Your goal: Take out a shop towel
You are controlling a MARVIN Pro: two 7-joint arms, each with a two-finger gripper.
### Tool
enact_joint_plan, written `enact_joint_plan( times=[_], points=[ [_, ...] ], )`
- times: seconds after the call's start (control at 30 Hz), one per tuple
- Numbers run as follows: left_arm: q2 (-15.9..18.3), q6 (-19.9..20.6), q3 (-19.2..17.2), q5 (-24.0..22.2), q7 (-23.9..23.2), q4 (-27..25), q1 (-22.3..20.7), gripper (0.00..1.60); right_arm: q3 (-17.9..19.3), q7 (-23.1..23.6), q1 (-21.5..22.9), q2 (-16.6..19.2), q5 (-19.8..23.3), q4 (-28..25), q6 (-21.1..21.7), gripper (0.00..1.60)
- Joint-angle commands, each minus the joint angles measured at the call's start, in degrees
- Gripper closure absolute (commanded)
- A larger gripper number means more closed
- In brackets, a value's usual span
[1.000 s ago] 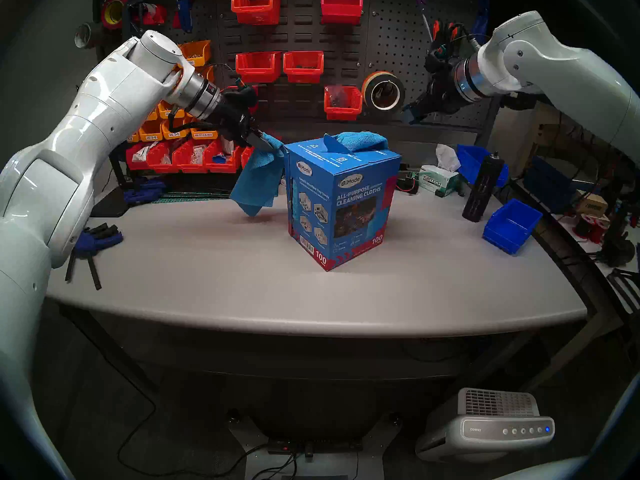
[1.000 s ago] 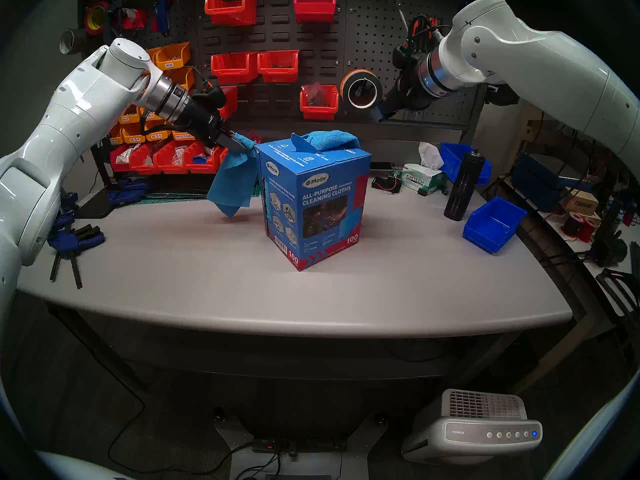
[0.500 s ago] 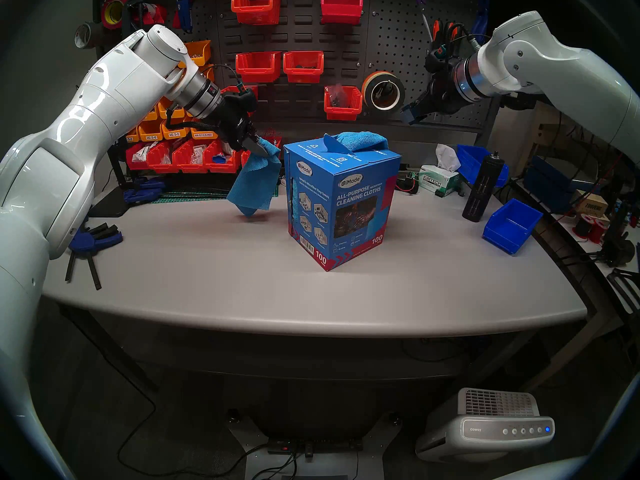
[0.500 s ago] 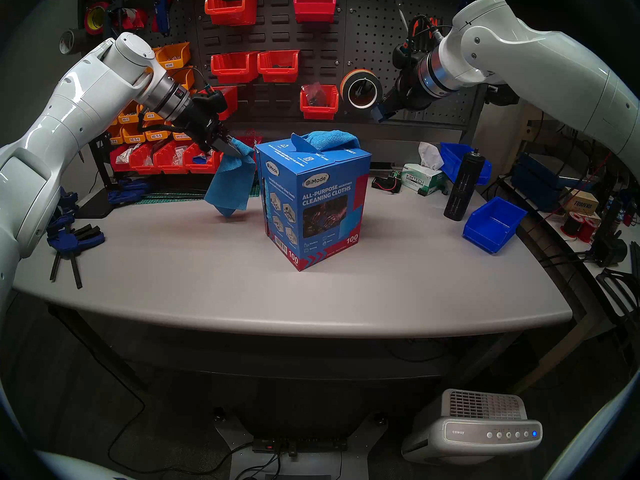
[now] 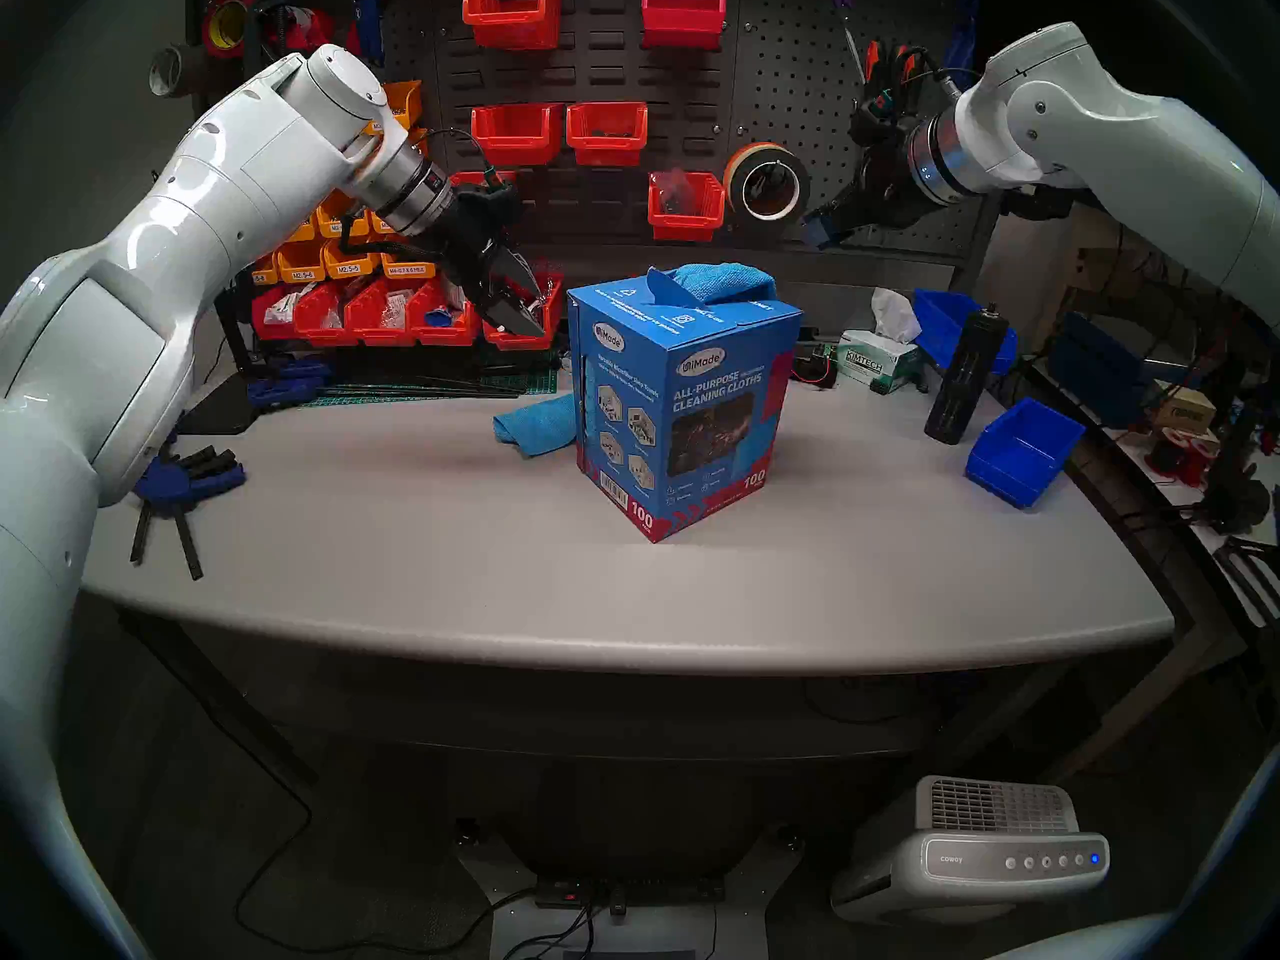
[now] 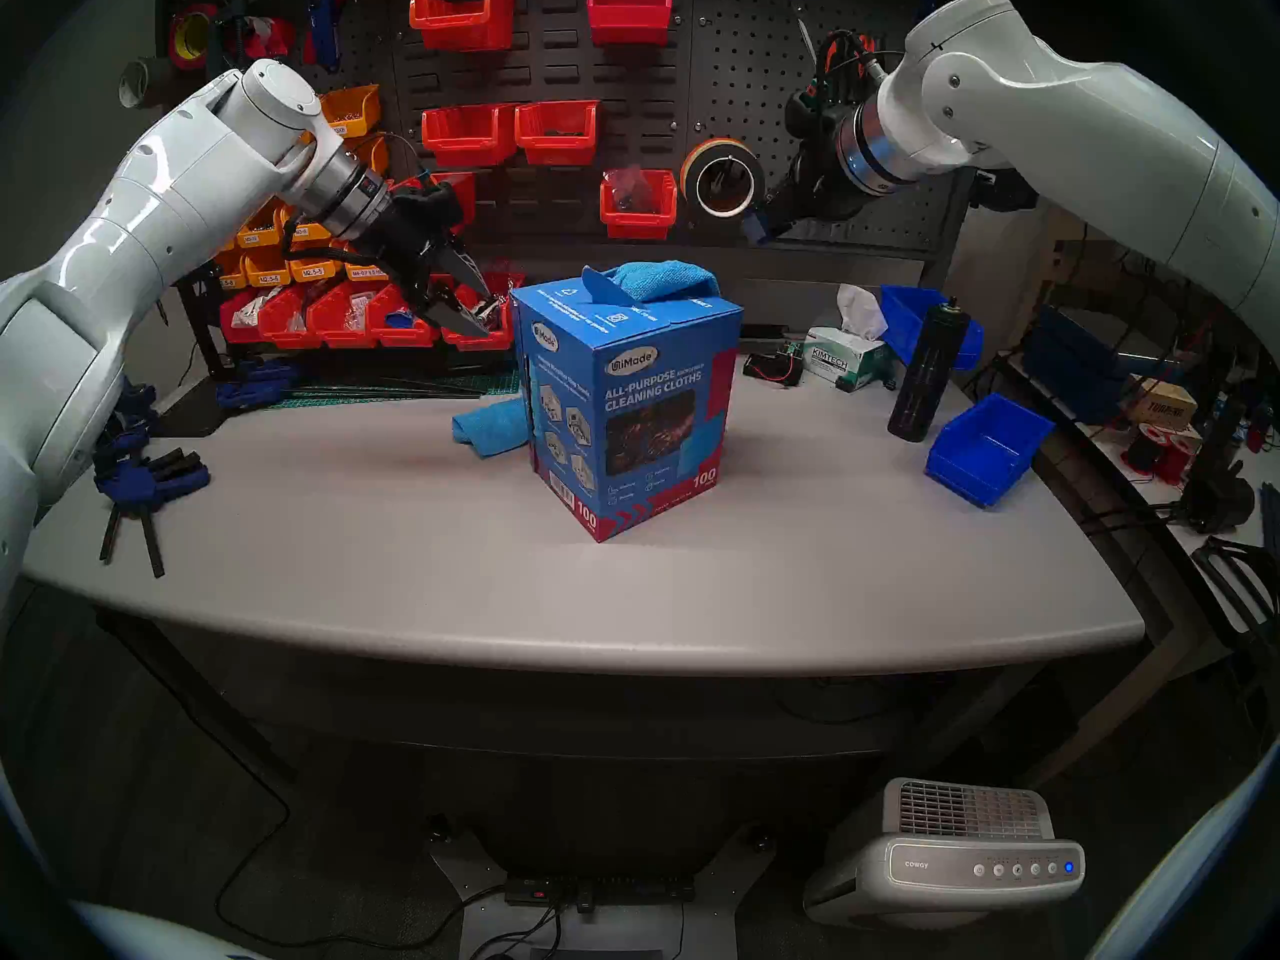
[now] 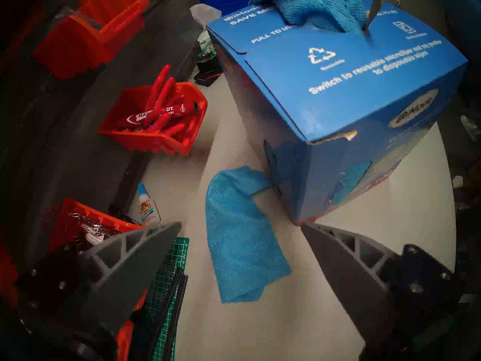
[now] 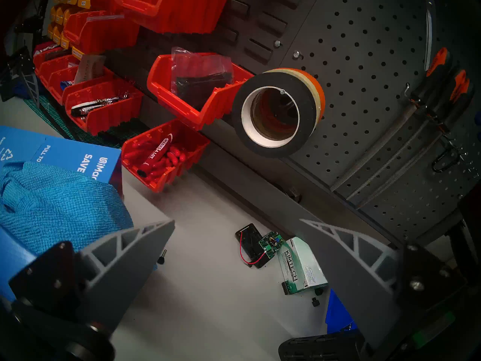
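A sky-blue shop towel (image 5: 533, 429) (image 6: 488, 429) lies crumpled on the grey table, against the left side of the blue cleaning-cloth carton (image 5: 692, 411) (image 7: 351, 79). My left gripper (image 5: 533, 311) (image 7: 240, 224) hangs open above the towel (image 7: 242, 243), apart from it, with nothing between its fingers. Another blue towel (image 5: 720, 283) (image 8: 52, 204) pokes out of the carton's top slot. My right gripper (image 5: 824, 228) (image 8: 236, 220) is open and empty, raised at the back right near the pegboard.
Red bins (image 5: 388, 314) and a green cutting mat line the back left. Blue clamps (image 5: 190, 477) lie at the left edge. A Kimtech box (image 5: 876, 366), a black bottle (image 5: 966, 377) and a blue bin (image 5: 1025, 449) stand right. A tape roll (image 5: 765, 183) hangs on the pegboard.
My left gripper has opened and let go of the towel, which fell from hanging in the air onto the table beside the carton. The right arm has not moved.
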Motion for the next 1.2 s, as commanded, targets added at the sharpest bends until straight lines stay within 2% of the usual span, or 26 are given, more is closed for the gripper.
enact_joint_plan(
  times=[0.0,0.53,0.67,1.03,1.17],
  points=[
    [0.03,-0.34,0.68,-2.49,0.1,-0.06,-4.36,0.0,1.62,-0.37,1.93,-0.1,-0.15,-0.02,-0.59,0.0],
    [-1.81,-0.56,1.94,-5.81,0.1,3.02,-5.21,0.0,1.64,-0.42,1.94,-0.09,-0.14,-0.05,-0.62,0.0],
    [-2.59,0.97,-0.92,-7.99,0.1,5.32,-4.5,0.0,1.63,-0.41,1.94,-0.09,-0.14,-0.04,-0.62,0.0],
    [-5.31,5.4,-11.71,-18.35,7.75,9.99,-0.35,0.0,1.61,-0.38,1.94,-0.1,-0.14,-0.03,-0.6,0.0],
    [-5.9,5.77,-13.95,-20.56,9.5,9.77,1.17,0.01,1.62,-0.42,1.94,-0.09,-0.13,-0.05,-0.63,0.0]
  ],
)
